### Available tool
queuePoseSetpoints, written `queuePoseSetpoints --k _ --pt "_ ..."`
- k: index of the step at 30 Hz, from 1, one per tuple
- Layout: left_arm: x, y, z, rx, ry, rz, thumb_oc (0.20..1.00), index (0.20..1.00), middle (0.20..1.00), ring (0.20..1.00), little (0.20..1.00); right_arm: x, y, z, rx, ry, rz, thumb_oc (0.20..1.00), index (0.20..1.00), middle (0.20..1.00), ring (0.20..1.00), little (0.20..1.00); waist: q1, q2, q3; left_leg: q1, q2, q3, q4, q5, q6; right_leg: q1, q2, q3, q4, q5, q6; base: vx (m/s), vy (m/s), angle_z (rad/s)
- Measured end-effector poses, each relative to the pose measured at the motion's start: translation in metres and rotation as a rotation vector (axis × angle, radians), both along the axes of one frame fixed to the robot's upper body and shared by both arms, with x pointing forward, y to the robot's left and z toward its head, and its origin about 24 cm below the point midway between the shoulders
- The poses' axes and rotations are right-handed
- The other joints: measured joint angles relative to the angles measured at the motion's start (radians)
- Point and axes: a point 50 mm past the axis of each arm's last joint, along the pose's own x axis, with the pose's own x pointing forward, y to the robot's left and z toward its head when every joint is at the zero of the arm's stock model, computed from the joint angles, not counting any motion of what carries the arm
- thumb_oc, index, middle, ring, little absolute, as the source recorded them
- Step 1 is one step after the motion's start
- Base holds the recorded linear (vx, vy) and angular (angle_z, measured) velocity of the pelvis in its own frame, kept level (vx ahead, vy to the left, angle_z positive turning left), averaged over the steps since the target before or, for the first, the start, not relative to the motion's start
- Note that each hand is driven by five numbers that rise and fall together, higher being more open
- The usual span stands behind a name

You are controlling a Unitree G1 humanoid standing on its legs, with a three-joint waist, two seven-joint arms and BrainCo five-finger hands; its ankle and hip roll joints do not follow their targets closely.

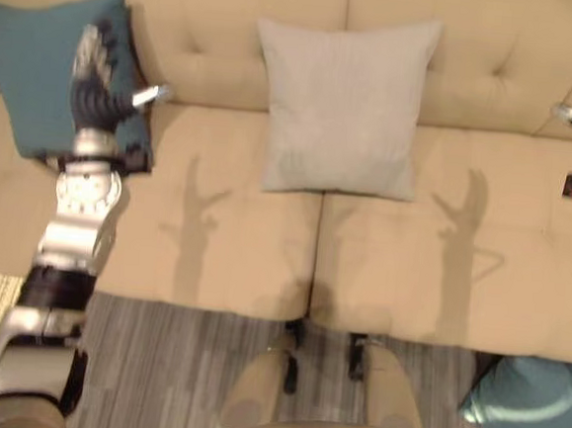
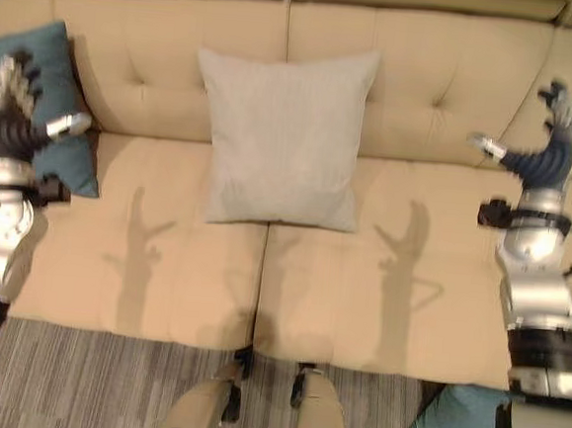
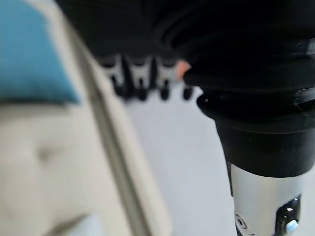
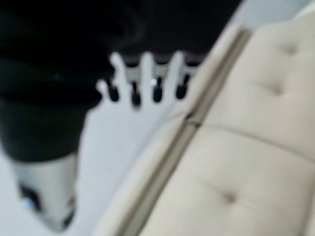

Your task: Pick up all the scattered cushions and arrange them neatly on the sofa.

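A grey cushion (image 2: 282, 134) leans upright against the back of the beige sofa (image 2: 409, 283) at its middle. A teal cushion (image 1: 50, 67) leans at the sofa's left end. My left hand (image 1: 97, 75) is raised in front of that teal cushion, open, fingers straight and holding nothing. My right hand (image 2: 547, 145) is raised over the right end of the sofa, open and empty too. Another teal cushion (image 2: 453, 423) lies on the floor by the sofa's front right corner.
A striped grey carpet (image 2: 104, 388) runs along the sofa's front edge. The seat to either side of the grey cushion is bare. The sofa's tufted back (image 4: 256, 123) shows past my right hand's fingers.
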Motion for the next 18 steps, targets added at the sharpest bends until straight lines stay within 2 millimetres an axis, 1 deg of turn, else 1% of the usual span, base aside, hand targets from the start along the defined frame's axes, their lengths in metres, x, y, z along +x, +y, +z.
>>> queuePoseSetpoints --k 2,3,4,5,6,7,8,9,10,11,12,13,14,15,16,18 --pt "-0.015 0.0 -0.039 -0.043 0.119 0.015 1.0 1.0 1.0 1.0 1.0 -0.008 0.005 -0.03 0.021 0.085 0.019 1.0 1.0 1.0 1.0 1.0 0.0 -0.002 -0.008 0.048 0.004 0.002 -0.011 -0.003 -0.002 0.051 0.005 -0.001 -0.024 -0.002 0.001 0.03 -0.064 -0.01" --pt "-0.028 -0.001 -0.066 -0.046 0.229 0.006 1.0 1.0 1.0 1.0 1.0 -0.017 0.006 -0.053 0.02 0.167 0.028 1.0 1.0 1.0 1.0 1.0 -0.002 -0.001 -0.021 0.068 0.008 0.0 -0.02 -0.007 -0.003 0.077 0.01 -0.005 -0.039 -0.003 0.0 0.04 -0.07 0.0" --pt "-0.036 0.0 -0.078 -0.043 0.28 0.013 1.0 1.0 1.0 1.0 1.0 -0.023 0.004 -0.065 0.024 0.212 0.024 1.0 1.0 1.0 1.0 1.0 -0.001 0.0 -0.03 0.07 0.011 -0.001 -0.021 -0.009 -0.002 0.082 0.013 -0.01 -0.042 -0.004 0.001 0.02 -0.098 0.03" --pt "-0.051 0.004 -0.103 -0.095 0.361 0.043 1.0 1.0 1.0 1.0 1.0 -0.032 0.004 -0.084 0.041 0.271 0.013 1.0 1.0 1.0 1.0 1.0 -0.001 0.0 -0.036 0.102 0.014 -0.002 -0.032 -0.009 -0.002 0.113 0.016 -0.013 -0.056 -0.003 0.001 0.0 -0.069 0.02" --pt "-0.057 0.004 -0.116 -0.123 0.407 0.055 1.0 1.0 1.0 1.0 1.0 -0.037 0.004 -0.097 0.046 0.32 0.01 1.0 1.0 1.0 1.0 1.0 -0.002 0.002 -0.037 0.121 0.016 -0.002 -0.037 -0.009 -0.002 0.135 0.019 -0.013 -0.064 -0.003 0.001 -0.02 -0.069 0.03" --pt "-0.068 0.007 -0.135 -0.127 0.496 0.071 1.0 1.0 1.0 1.0 1.0 -0.044 0.003 -0.111 0.05 0.375 0.004 1.0 1.0 1.0 1.0 1.0 -0.002 0.003 -0.045 0.136 0.017 -0.002 -0.037 -0.01 -0.002 0.155 0.019 -0.016 -0.071 -0.004 0.002 -0.02 -0.051 0.06" --pt "-0.091 0.011 -0.173 -0.115 0.686 0.098 1.0 1.0 1.0 1.0 1.0 -0.061 0.001 -0.146 0.083 0.511 -0.021 1.0 1.0 1.0 1.0 1.0 -0.009 0.005 -0.079 0.164 0.019 -0.004 -0.043 -0.02 -0.001 0.187 0.021 -0.023 -0.085 -0.013 0.007 -0.03 -0.054 0.05" --pt "-0.105 0.012 -0.19 -0.116 0.789 0.104 1.0 1.0 1.0 1.0 1.0 -0.07 -0.002 -0.159 0.083 0.584 -0.032 1.0 1.0 1.0 1.0 1.0 -0.01 0.007 -0.092 0.175 0.019 -0.003 -0.048 -0.021 0.0 0.194 0.022 -0.023 -0.085 -0.018 0.008 -0.05 -0.044 0.04" --pt "-0.115 0.012 -0.202 -0.101 0.863 0.104 1.0 1.0 1.0 1.0 1.0 -0.078 -0.006 -0.169 0.082 0.633 -0.046 1.0 1.0 1.0 1.0 1.0 -0.01 0.008 -0.099 0.178 0.019 -0.003 -0.048 -0.021 0.0 0.196 0.022 -0.023 -0.085 -0.018 0.008 -0.06 -0.051 -0.03" --pt "-0.133 0.012 -0.222 -0.078 0.98 0.107 1.0 1.0 1.0 1.0 1.0 -0.088 -0.01 -0.185 0.09 0.709 -0.07 1.0 1.0 1.0 1.0 1.0 -0.012 0.01 -0.103 0.189 0.021 -0.001 -0.051 -0.021 0.0 0.207 0.024 -0.023 -0.086 -0.018 0.008 -0.05 -0.047 -0.03" --pt "-0.154 0.009 -0.246 -0.095 1.129 0.118 1.0 1.0 1.0 1.0 1.0 -0.099 -0.014 -0.203 0.093 0.808 -0.094 1.0 1.0 1.0 1.0 1.0 -0.017 0.013 -0.112 0.203 0.022 0.0 -0.051 -0.022 0.002 0.221 0.025 -0.022 -0.088 -0.019 0.008 -0.02 -0.058 -0.05" --pt "-0.165 0.005 -0.257 -0.104 1.196 0.117 1.0 1.0 1.0 1.0 1.0 -0.105 -0.015 -0.212 0.105 0.852 -0.101 1.0 1.0 1.0 1.0 1.0 -0.019 0.013 -0.122 0.206 0.024 0.002 -0.051 -0.024 0.003 0.224 0.026 -0.022 -0.089 -0.02 0.006 -0.01 -0.068 -0.05" --pt "-0.18 -0.002 -0.271 -0.115 1.293 0.111 1.0 1.0 1.0 1.0 1.0 -0.113 -0.012 -0.225 0.128 0.914 -0.109 1.0 1.0 1.0 1.0 1.0 -0.02 0.013 -0.132 0.216 0.026 0.003 -0.052 -0.028 0.002 0.233 0.028 -0.021 -0.088 -0.023 0.002 -0.02 -0.075 -0.05" --pt "-0.19 -0.008 -0.279 -0.116 1.345 0.1 1.0 1.0 1.0 1.0 1.0 -0.12 -0.01 -0.234 0.129 0.952 -0.104 1.0 1.0 1.0 1.0 1.0 -0.027 0.01 -0.134 0.226 0.028 0.004 -0.052 -0.03 0.0 0.241 0.03 -0.021 -0.088 -0.023 0.001 -0.04 -0.084 -0.03" --pt "-0.2 -0.017 -0.288 -0.114 1.414 0.077 1.0 1.0 1.0 1.0 1.0 -0.129 -0.007 -0.246 0.13 1.026 -0.094 1.0 1.0 1.0 1.0 1.0 -0.027 0.008 -0.136 0.239 0.03 0.003 -0.052 -0.033 0.001 0.254 0.032 -0.02 -0.085 -0.026 -0.004 -0.05 -0.087 -0.01" --pt "-0.206 -0.023 -0.293 -0.084 1.455 0.044 1.0 1.0 1.0 1.0 1.0 -0.138 -0.004 -0.255 0.135 1.08 -0.089 1.0 1.0 1.0 1.0 1.0 -0.026 0.005 -0.14 0.245 0.033 0.005 -0.05 -0.04 0.003 0.254 0.034 -0.019 -0.074 -0.031 -0.011 -0.06 -0.08 -0.02"
